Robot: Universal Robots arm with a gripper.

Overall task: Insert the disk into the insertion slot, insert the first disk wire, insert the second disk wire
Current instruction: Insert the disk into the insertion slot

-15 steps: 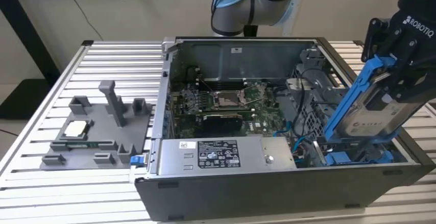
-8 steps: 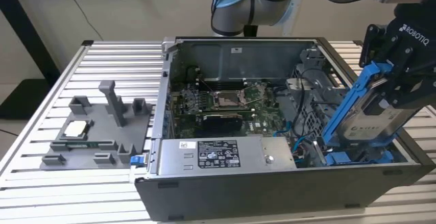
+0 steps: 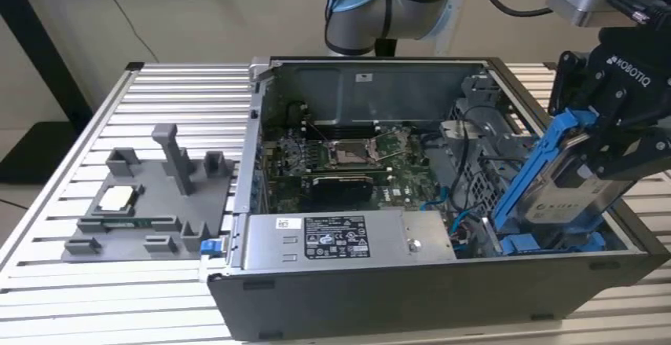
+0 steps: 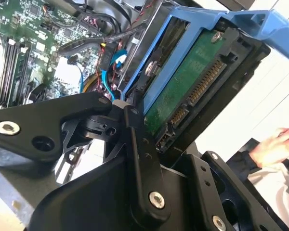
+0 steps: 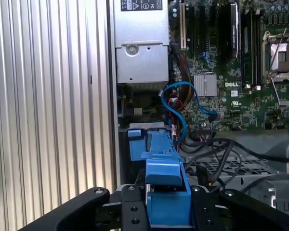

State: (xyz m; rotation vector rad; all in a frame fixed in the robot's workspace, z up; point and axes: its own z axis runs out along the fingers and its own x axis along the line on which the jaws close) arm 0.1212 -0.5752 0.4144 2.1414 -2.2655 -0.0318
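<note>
- Black fingers (image 5: 132, 211) of the gripper (image 5: 167, 207) are closest in both wrist views — the jaws are part open, holding the disk (image 3: 571, 188) by its blue frame, with one finger on each side of it.
- The disk is silver-grey with a white label. It sits in a bright blue frame (image 3: 527, 180).
- In the second wrist view its green board (image 4: 183, 89) and its row of gold pins (image 4: 206, 81) face the camera.
- In the exterior view the disk is tilted. Its top end pokes up above the rim of the computer case (image 3: 419, 302), on the exterior view's right.
- Its low end is down by the insertion slot (image 3: 555, 243), the bay with blue edges in the near corner of the case. I cannot tell if the disk touches the slot.
- A blue wire (image 5: 176, 103) curls inside the case, near the green motherboard (image 3: 346, 156).
- A grey box with a label (image 3: 335, 239) lies along the near wall of the case.
- A grey plastic tray (image 3: 147, 203) rests on the ribbed metal table (image 3: 53, 282) — just beside the case, on the exterior view's left.
- A person's hand (image 4: 277, 144) shows past the disk in the second wrist view, well apart from the gripper.
</note>
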